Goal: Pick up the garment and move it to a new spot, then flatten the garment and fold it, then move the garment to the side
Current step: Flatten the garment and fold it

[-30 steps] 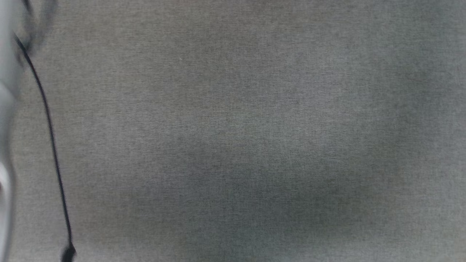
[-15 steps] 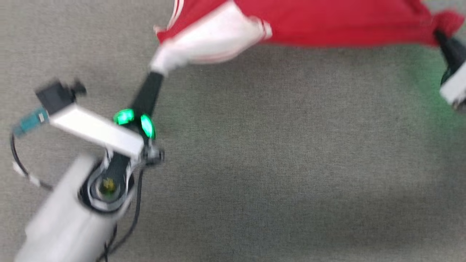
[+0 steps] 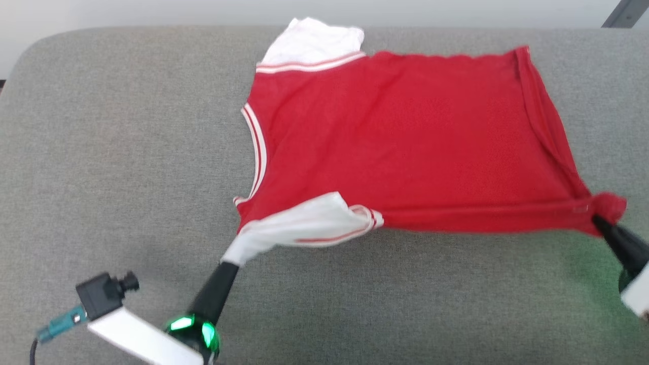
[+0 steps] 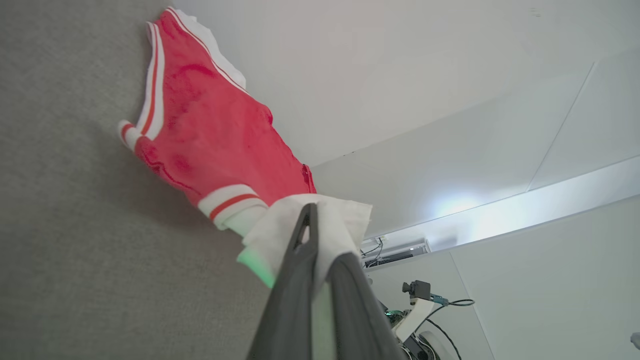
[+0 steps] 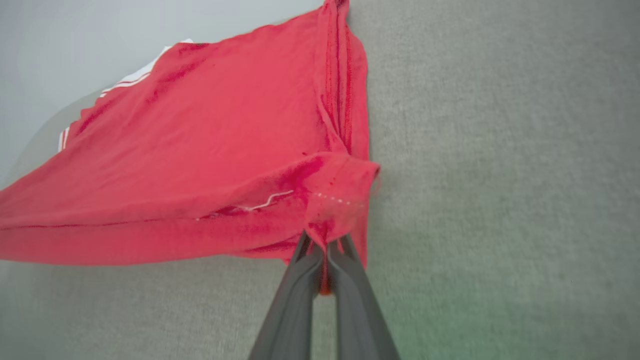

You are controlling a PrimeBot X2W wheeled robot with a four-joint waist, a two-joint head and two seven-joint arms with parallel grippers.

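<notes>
Grey cushion (image 3: 127, 152) beneath garment (image 3: 395, 137), left gripper (image 3: 229, 264) and right gripper (image 3: 598, 220) clenched on it

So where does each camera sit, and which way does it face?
Head view: on the head, facing down at the red jersey T-shirt spread on a grey upholstered surface; left gripper lower left, right gripper far right.
Left wrist view: on the left wrist, looking along its dark fingers, shut on the white sleeve.
Right wrist view: on the right wrist, along its fingers, shut on a red hem corner.
Shared: both wrist views see that T-shirt from opposite ends.
</notes>
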